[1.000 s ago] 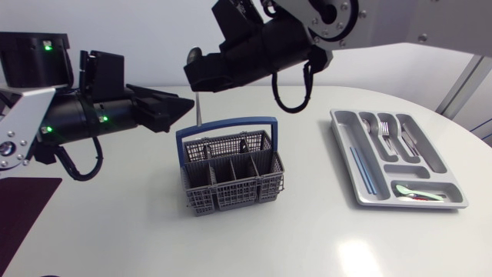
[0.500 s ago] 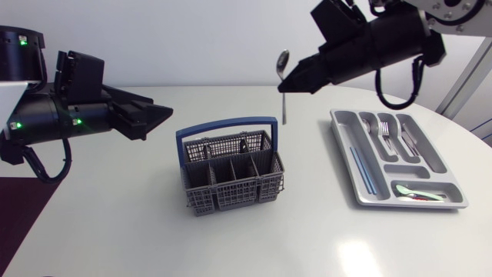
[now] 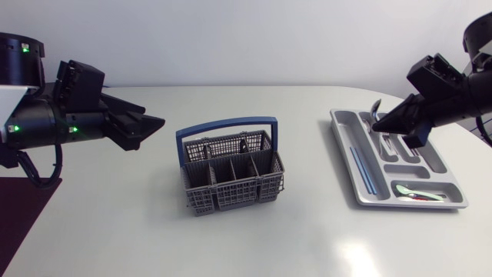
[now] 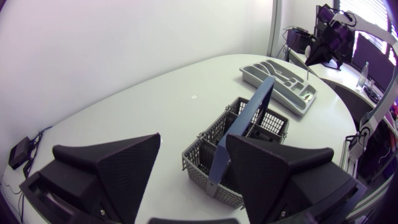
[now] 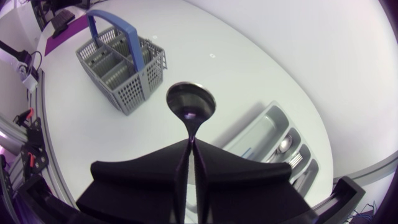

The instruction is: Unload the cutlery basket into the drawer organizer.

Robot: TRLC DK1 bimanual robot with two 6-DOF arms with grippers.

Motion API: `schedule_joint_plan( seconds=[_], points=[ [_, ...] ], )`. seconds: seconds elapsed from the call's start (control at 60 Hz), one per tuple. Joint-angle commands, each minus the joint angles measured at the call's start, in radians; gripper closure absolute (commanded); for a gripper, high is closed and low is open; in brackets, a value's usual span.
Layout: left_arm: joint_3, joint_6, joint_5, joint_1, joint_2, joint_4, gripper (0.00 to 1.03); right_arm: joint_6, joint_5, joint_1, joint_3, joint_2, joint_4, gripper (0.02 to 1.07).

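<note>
My right gripper (image 5: 189,148) was clamped on the handle of a metal spoon (image 5: 190,102), both broad fingers pressed against it from two sides, so that the bowl stood out just ahead of the fingertips. In the head view this gripper (image 3: 382,123) hung over the far end of the grey drawer organizer (image 3: 361,185), with the spoon (image 3: 374,108) tilted bowl-upward beside it. Beneath and beyond the spoon, the right wrist view showed the organizer (image 5: 261,134) with cutlery lying in its long compartments, and farther off the grey cutlery basket (image 5: 121,65) with its blue handle. The organizer's middle compartments held forks and spoons (image 3: 390,137), its short near compartment a pale green utensil (image 3: 415,192), and its long outer compartment a blue strip (image 3: 361,168). My left gripper (image 4: 193,152) was open, its fingers spread wide with nothing between them, and it hovered near the basket (image 4: 239,149), well apart from the organizer (image 4: 277,78) farther across the table. From above, the left gripper (image 3: 150,121) pointed toward the basket (image 3: 231,177), which stood upright near the table's middle; a dark purple mat (image 3: 19,211) lay at the table's left edge.
</note>
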Motion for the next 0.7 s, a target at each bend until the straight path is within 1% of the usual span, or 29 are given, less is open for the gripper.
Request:
schedule_joint_plan(
  seconds=[0.0,0.1,0.2,0.25,0.3,0.467,0.517,0.683],
  points=[
    [-0.037,0.033,-0.014,-0.012,0.002,-0.015,0.29,-0.158,0.000,-0.071,-0.048,0.012,-0.016,1.01],
    [-0.046,0.050,-0.019,-0.015,0.002,-0.021,0.29,-0.276,0.002,-0.162,-0.068,0.041,-0.016,1.01],
    [-0.063,0.074,-0.028,-0.014,0.002,-0.025,0.29,-0.434,0.028,-0.257,-0.104,0.082,-0.010,1.01],
    [-0.075,0.090,-0.031,-0.015,0.004,-0.030,0.29,-0.520,0.042,-0.320,-0.121,0.127,0.004,1.01],
    [-0.082,0.100,-0.037,-0.015,0.005,-0.034,0.29,-0.566,0.060,-0.350,-0.138,0.147,0.032,1.01],
    [-0.080,0.105,-0.055,-0.038,0.004,-0.053,0.29,-0.680,0.114,-0.416,-0.201,0.190,0.162,1.01],
    [-0.078,0.105,-0.075,-0.057,0.004,-0.058,0.29,-0.707,0.120,-0.430,-0.213,0.194,0.197,1.01],
    [-0.072,0.106,-0.121,-0.100,-0.006,-0.085,0.29,-0.782,0.149,-0.485,-0.209,0.251,0.240,1.01]
  ],
)
